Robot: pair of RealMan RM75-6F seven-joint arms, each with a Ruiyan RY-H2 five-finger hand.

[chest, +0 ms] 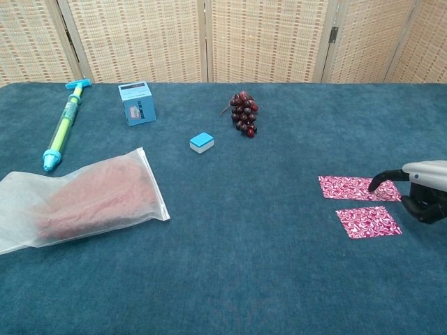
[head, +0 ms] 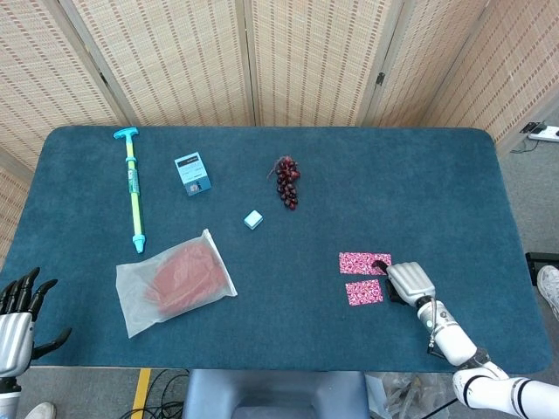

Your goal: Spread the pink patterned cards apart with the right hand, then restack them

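While the right hand (chest: 424, 192) rests low on the blue table (head: 419, 175) near its front right corner, one dark fingertip (chest: 375, 185) reaches out onto the far pink cards (chest: 357, 188); the remaining fingers curl under the palm and grip nothing.

Task items — pink patterned cards:
- far patch, elongated; it looks like two cards overlapping, though the seam is too faint to be sure — so one or two.
- near card (chest: 368, 221), one, lying just in front of the far patch and apart from it, close beside the curled fingers.

Risks, as judged from this layout:
- fingertip sits at the right end of the far patch; a drag from there could pivot the cards rather than slide them straight.
- thin cards on napped cloth — too light a press and the finger skids over the top one; too heavy and both move together, so nothing separates.
- curled fingers could brush the near card and knock it askew, which would spoil restacking.
- lifting flat cards off the cloth for the restack looks awkward.

Other hand: left hand (head: 17, 305), one, at the front left table edge, fingers spread, holding nothing.

Other items, one each:
- syringe (head: 133, 185)
- small blue box (head: 192, 173)
- eraser (head: 253, 219)
- bunch of grapes (head: 286, 182)
- plastic bag (head: 173, 281) with something red inside
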